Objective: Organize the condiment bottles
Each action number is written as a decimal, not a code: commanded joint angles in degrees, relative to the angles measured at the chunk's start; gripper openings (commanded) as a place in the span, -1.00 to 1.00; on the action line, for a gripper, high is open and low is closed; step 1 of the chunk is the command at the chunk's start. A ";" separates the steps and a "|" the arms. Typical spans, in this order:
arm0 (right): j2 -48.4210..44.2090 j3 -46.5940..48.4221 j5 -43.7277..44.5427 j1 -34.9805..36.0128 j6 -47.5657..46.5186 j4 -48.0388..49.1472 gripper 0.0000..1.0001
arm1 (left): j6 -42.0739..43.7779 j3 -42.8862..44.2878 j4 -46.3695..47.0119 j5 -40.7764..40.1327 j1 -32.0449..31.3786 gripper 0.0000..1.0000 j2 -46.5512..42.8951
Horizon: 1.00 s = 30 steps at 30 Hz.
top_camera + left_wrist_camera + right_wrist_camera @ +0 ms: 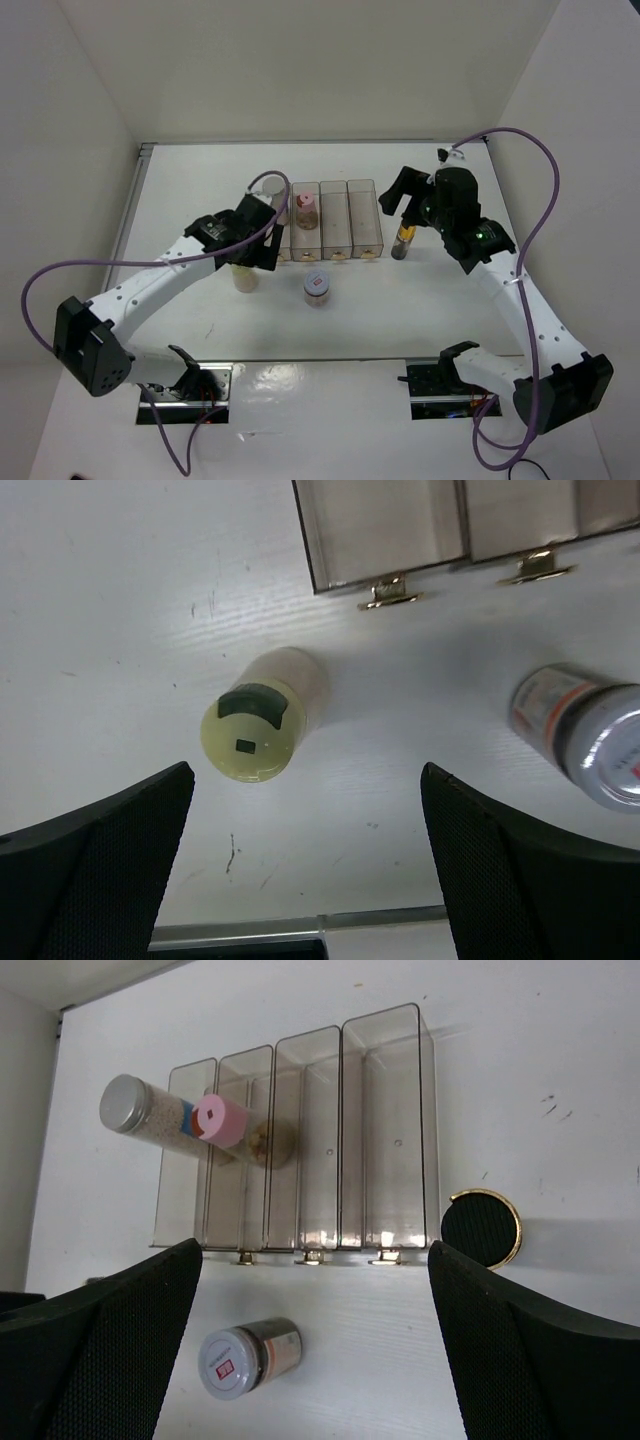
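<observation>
The grey-capped bottle [268, 187] stands in the leftmost slot of the clear organizer [364, 222], and the pink-capped bottle [306, 206] in the second slot. The right wrist view shows both bottles, grey-capped [130, 1103] and pink-capped [222, 1120]. The yellow-capped bottle [246, 277] stands on the table in front of the organizer's left end, also in the left wrist view [260, 720]. My left gripper [262, 243] hangs open and empty above it [310, 870]. The white-lidded jar [317, 287] stands in front of the organizer [235, 1360]. The dark black-capped bottle [404, 240] stands right of the organizer [481, 1228]. My right gripper [400, 198] is open and empty above it [315, 1360].
The organizer's two right slots [385, 1130] hold nothing. Its gold feet face the near side [388, 590]. White walls close the table at the back and both sides. A metal strip [300, 925] runs along the near edge.
</observation>
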 commanded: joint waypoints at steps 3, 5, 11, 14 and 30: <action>0.99 -0.34 0.22 1.34 -0.08 1.45 0.96 | -3.83 -5.35 7.31 0.74 3.45 1.00 0.92; 1.60 -0.34 0.22 1.34 -0.08 1.45 0.96 | -3.84 -7.38 7.85 2.50 5.31 1.00 2.86; 2.75 -0.34 0.22 1.34 -0.61 1.45 0.96 | -3.31 -7.38 10.92 5.76 9.70 1.00 4.27; 3.37 -0.86 0.22 1.34 -0.61 1.98 0.96 | -2.69 -7.90 11.97 8.39 11.47 1.00 5.59; 4.42 -0.86 1.28 1.34 -0.61 2.51 0.96 | -2.17 -8.61 7.33 11.04 13.93 0.67 6.38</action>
